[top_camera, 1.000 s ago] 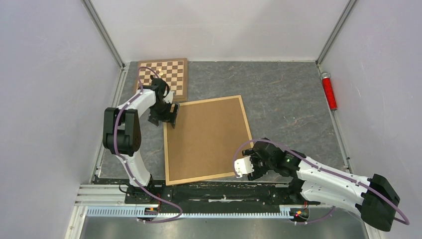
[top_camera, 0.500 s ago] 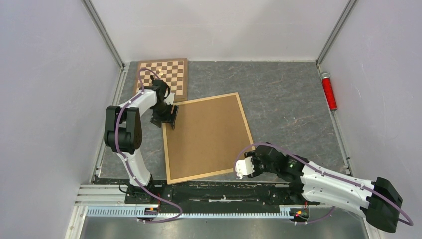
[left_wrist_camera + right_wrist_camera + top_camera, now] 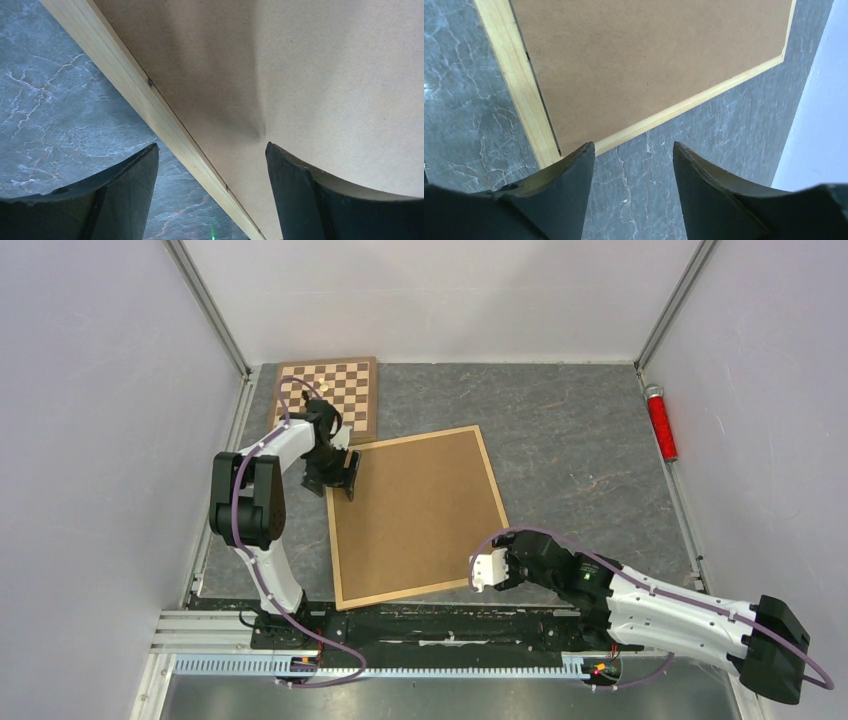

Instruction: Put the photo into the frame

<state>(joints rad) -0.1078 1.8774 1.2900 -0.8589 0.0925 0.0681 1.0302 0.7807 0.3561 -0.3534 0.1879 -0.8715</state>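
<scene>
Frame (image 3: 415, 438) lies face down mid-table (image 3: 590, 440), slightly skewed, with its brown backing board (image 3: 415, 515) facing up. Your left jaws are released and wide. They straddle the frame's left rail near its far corner — one finger (image 3: 120, 195) over the table, the other (image 3: 300, 195) over the backing board. Whether either one touches, you cannot tell. Your right jaws are parted too, grasping nothing, with only table between them, just off the frame's near right corner. The far left corner sits just beside the chessboard (image 3: 330, 390); contact there cannot be told. To the right, table runs on to the red cylinder (image 3: 660, 423) by the wall — well apart from the frame.
</scene>
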